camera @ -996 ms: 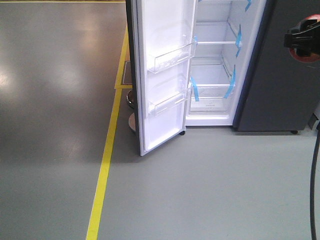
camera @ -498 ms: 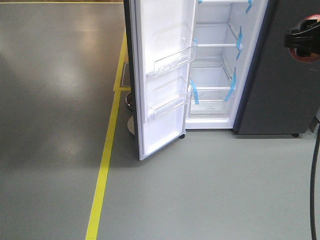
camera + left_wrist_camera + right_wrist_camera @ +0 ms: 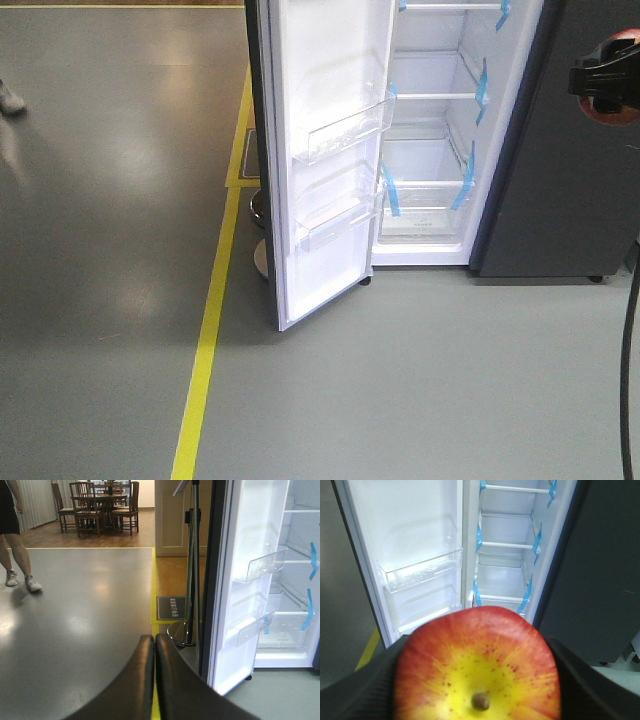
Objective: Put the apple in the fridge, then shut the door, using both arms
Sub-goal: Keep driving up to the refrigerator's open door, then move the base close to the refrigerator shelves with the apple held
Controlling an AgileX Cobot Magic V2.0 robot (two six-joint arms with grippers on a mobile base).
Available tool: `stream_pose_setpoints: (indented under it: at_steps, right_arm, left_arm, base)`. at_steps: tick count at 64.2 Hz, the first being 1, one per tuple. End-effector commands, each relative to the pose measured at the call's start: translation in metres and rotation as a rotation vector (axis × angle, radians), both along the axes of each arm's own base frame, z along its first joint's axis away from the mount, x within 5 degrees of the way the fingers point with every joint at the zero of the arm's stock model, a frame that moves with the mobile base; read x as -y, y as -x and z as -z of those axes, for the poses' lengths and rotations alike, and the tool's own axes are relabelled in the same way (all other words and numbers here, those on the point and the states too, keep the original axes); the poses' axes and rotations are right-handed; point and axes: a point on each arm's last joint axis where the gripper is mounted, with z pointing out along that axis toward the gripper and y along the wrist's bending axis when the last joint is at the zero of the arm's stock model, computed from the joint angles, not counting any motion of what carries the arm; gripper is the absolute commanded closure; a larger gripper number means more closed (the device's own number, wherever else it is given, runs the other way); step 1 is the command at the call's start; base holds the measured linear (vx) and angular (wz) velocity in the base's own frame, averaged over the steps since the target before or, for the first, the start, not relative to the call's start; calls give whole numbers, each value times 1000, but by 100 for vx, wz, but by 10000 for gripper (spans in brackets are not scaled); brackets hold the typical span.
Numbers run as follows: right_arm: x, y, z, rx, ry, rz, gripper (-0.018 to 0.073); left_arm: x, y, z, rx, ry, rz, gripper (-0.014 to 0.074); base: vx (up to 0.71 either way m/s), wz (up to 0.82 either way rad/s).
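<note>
Right claw (image 3: 600, 78) is pinching the apple (image 3: 477, 665) between its two fingers. It's held up in the air, stem dimple toward the wrist camera, facing the fridge (image 3: 428, 160) and well short of it. In the front view it hangs in front of the dark grey panel (image 3: 565, 190), right of the opening. Left claw (image 3: 154, 640) has its fingers pressed together with nothing between them, aimed nearly level past the left side of the door (image 3: 325, 80). Door is swung wide to the left, white side out, two clear bins (image 3: 345, 128) on it. Its bottom corner sits just right of the yellow floor line (image 3: 205, 330), not touching. Blue tape strips (image 3: 389, 190) mark the shelf edges. Bare grey floor (image 3: 420, 380) runs from the opening to the camera. Chrome stand base (image 3: 181, 630) sits behind the door. A person's legs (image 3: 17, 555) are far left, well apart from it. Black cable (image 3: 628, 370) hangs at the right edge.
</note>
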Motion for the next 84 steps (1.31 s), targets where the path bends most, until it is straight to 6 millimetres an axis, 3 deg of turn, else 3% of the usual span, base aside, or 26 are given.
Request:
stream_pose_setpoints:
  at_steps: [1,84]
  right_arm:
    - [1,8,-27,146,7,2,489]
    - [1,8,-27,146,7,2,489]
  left_arm:
    - [2,0,3,55,1,22,602]
    - [2,0,3,55,1,22,602]
  base:
    - [9,1]
    - [10,-1]
